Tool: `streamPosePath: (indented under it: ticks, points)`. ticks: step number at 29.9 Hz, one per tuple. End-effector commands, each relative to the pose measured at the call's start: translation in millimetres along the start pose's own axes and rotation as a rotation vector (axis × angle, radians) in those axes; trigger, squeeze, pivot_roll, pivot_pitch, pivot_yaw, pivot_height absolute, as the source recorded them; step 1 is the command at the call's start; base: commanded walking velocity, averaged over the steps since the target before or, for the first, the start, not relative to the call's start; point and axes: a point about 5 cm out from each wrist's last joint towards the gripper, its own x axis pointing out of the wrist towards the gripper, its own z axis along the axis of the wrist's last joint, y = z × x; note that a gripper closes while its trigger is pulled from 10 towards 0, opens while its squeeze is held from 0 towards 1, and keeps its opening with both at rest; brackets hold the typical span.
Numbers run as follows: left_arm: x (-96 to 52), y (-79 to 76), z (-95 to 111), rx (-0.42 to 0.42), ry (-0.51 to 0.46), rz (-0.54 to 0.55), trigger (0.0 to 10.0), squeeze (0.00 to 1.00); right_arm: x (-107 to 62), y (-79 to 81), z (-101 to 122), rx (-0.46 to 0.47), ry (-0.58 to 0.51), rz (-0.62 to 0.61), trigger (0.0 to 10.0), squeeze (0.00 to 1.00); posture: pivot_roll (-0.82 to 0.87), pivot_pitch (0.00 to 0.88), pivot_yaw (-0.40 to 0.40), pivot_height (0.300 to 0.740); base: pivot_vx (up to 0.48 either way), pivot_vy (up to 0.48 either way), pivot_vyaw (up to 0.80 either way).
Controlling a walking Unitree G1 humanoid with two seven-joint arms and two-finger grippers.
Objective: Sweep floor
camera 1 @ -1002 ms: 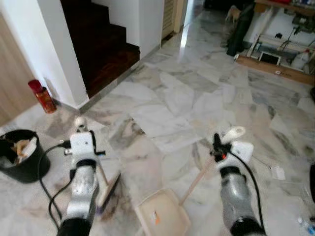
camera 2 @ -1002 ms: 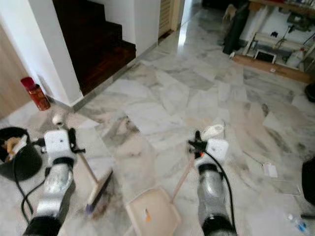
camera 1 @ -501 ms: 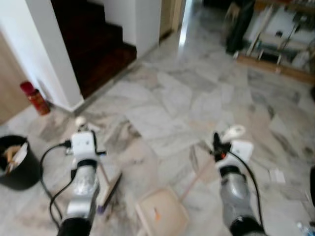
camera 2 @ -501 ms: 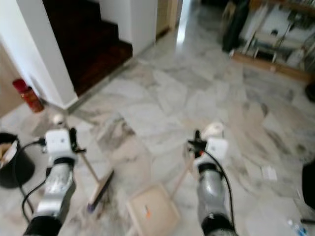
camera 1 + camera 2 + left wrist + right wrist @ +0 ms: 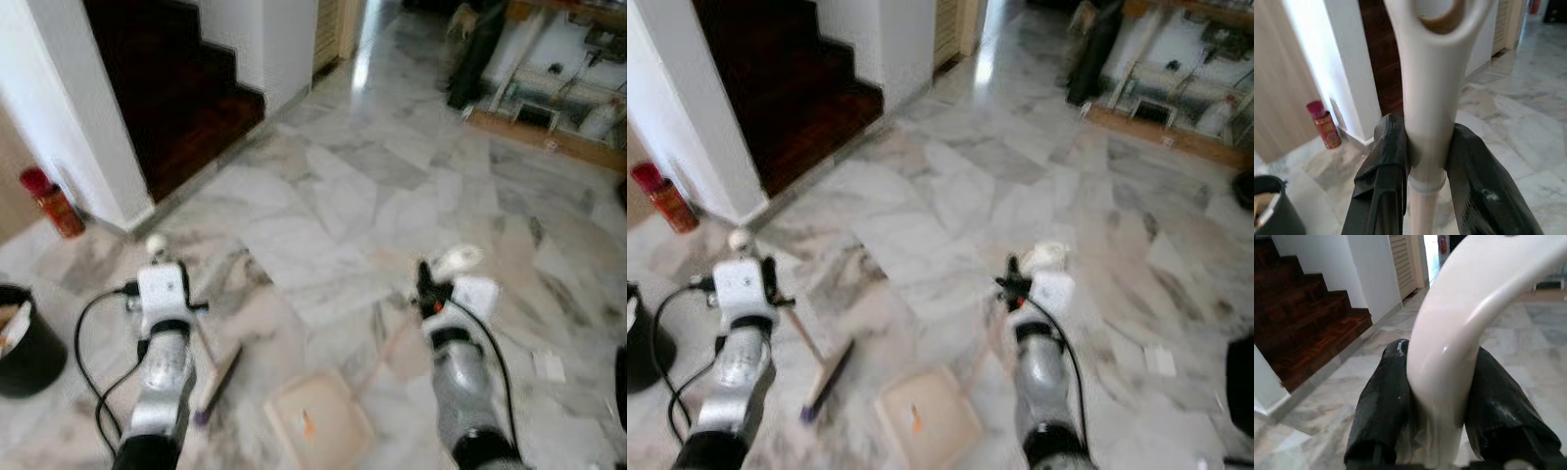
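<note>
My left gripper (image 5: pixel 1425 147) is shut on the white handle of a broom (image 5: pixel 1431 98). The broom's head (image 5: pixel 217 384) rests on the marble floor just right of my left arm. My right gripper (image 5: pixel 1436 396) is shut on the white curved handle of a dustpan (image 5: pixel 1459 338). The cream dustpan tray (image 5: pixel 315 425) lies on the floor between my arms, close in front of me, with its stick (image 5: pixel 384 354) rising to my right gripper (image 5: pixel 427 290). A dark strip of bristles runs along the broom head.
A dark wooden staircase (image 5: pixel 186 108) rises at the back left beside a white wall corner (image 5: pixel 83 147). A red can (image 5: pixel 49 204) stands by the wall and a black bin (image 5: pixel 22 343) at the far left. Clutter and a low shelf (image 5: pixel 549 108) line the back right.
The whole view has shifted: the bin and red can have slid toward the left edge, so the camera has moved. Both grippers keep their hold on the broom and dustpan.
</note>
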Motion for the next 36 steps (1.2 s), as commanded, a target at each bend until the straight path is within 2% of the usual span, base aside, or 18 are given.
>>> streamPosePath:
  ticks: [1, 23, 36]
  points:
    - [1.8, -2.7, 7.2, -0.004, -0.035, -0.006, 10.0, 0.00, 1.4, -8.4, 7.0, -0.011, -0.035, -0.021, 10.0, 0.00, 0.01, 0.066, -0.015, 0.740, 0.311, 0.000, 0.00]
    - [2.2, -8.1, 7.6, -0.010, -0.040, -0.037, 10.0, 0.00, -1.8, -6.2, 3.2, -0.009, -0.030, -0.021, 10.0, 0.00, 0.00, 0.000, 0.002, 0.740, 0.313, 0.000, 0.00]
    - [3.5, -12.0, 7.8, -0.014, -0.042, -0.054, 10.0, 0.00, -2.6, -5.4, 2.2, -0.009, -0.032, -0.021, 10.0, 0.00, 0.00, 0.000, 0.008, 0.740, 0.317, 0.000, 0.00]
